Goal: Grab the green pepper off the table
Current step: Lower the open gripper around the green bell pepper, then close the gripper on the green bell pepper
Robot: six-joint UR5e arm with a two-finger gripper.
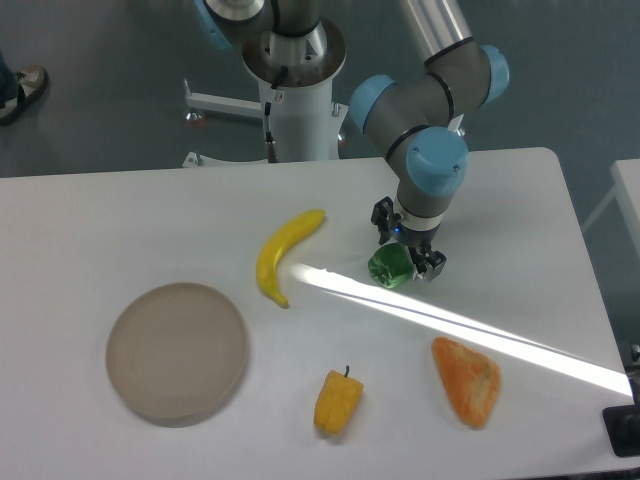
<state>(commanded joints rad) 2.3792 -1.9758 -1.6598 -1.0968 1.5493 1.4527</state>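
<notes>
The green pepper (389, 268) lies on the white table (120, 210), right of centre, small and glossy dark green. My gripper (407, 244) is low over its upper right side and points down. Its jaws stand open. One finger shows up and to the left of the pepper, the other finger (432, 266) right beside the pepper's right edge. I cannot tell whether either finger touches it. The part of the pepper under the gripper is hidden.
A yellow banana (281, 252) lies left of the pepper. A round tan plate (176, 350) sits at the front left. A yellow pepper (338, 401) and an orange bread piece (467, 380) lie near the front edge. A bright light streak crosses the table.
</notes>
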